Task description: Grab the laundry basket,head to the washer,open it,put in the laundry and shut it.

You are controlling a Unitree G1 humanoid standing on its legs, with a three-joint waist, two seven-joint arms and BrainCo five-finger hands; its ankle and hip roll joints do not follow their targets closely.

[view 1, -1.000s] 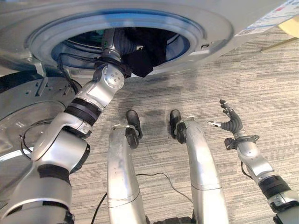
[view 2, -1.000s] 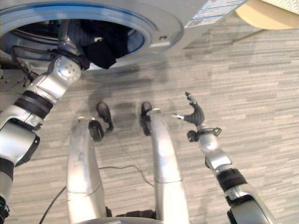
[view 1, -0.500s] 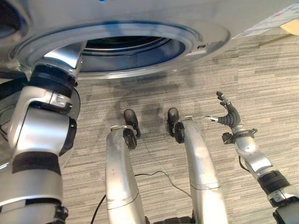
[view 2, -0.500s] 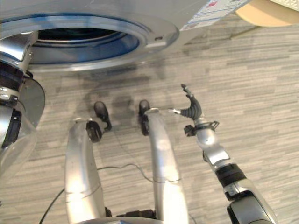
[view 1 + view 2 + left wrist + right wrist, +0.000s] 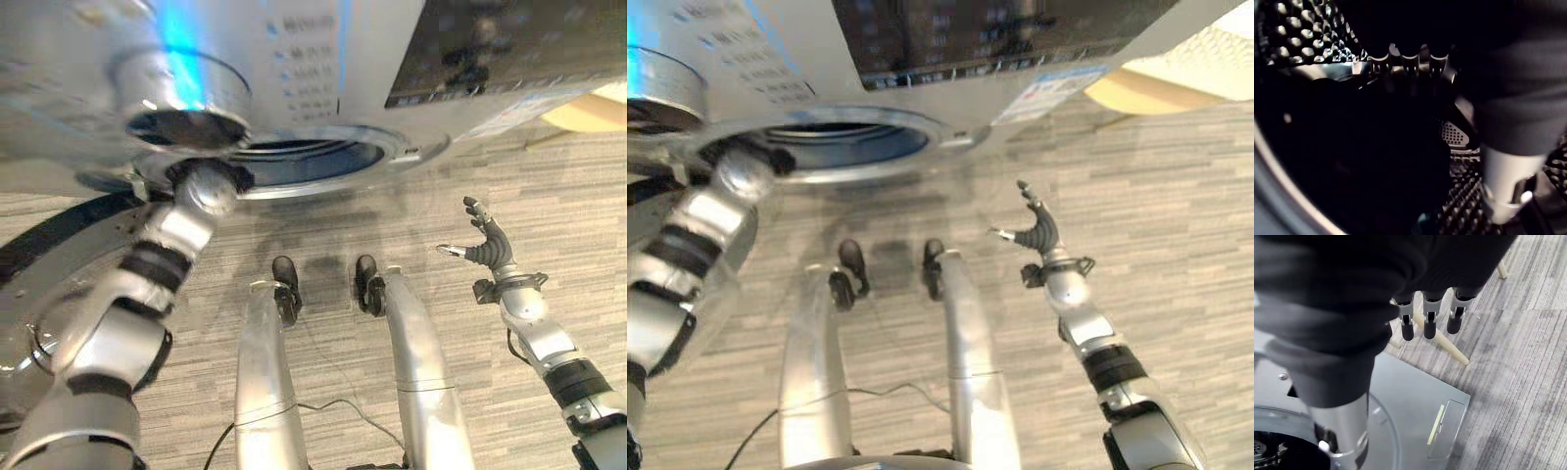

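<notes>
My right hand [image 5: 486,250] — held up in open air over the carpet, palm toward the washer, fingers [image 5: 1430,318] straight and spread with the thumb apart, holding nothing. In its wrist view the dark fingertips hang above pale wooden furniture legs [image 5: 1449,348] and the washer's grey lower front panel with a small hatch [image 5: 1445,427].

My left hand [image 5: 1415,66] — reached in through the washer's round opening, the arm passing the door ring at the wrist. In its wrist view the fingers run in a row inside the drum against a dark mass; I cannot tell whether they are straight, curled or pinching anything, the drum being too dark.

Laundry [image 5: 1371,161] — a black heap of cloth lying in the drum, just past my left fingers, resting against the drum wall. Whether the fingers touch it cannot be made out.

Drum [image 5: 1308,34] — perforated metal wall, studded with round holes, curving behind and under the cloth.

Washer [image 5: 921,39] — silver front-loader, dark control panel above the opening, a printed label at its right corner.

Washer door [image 5: 39,294] — swung open to my left, round and grey, beside my left arm.

Floor [image 5: 549,186] — grey striped carpet, under my right hand and in front of the machine.
</notes>
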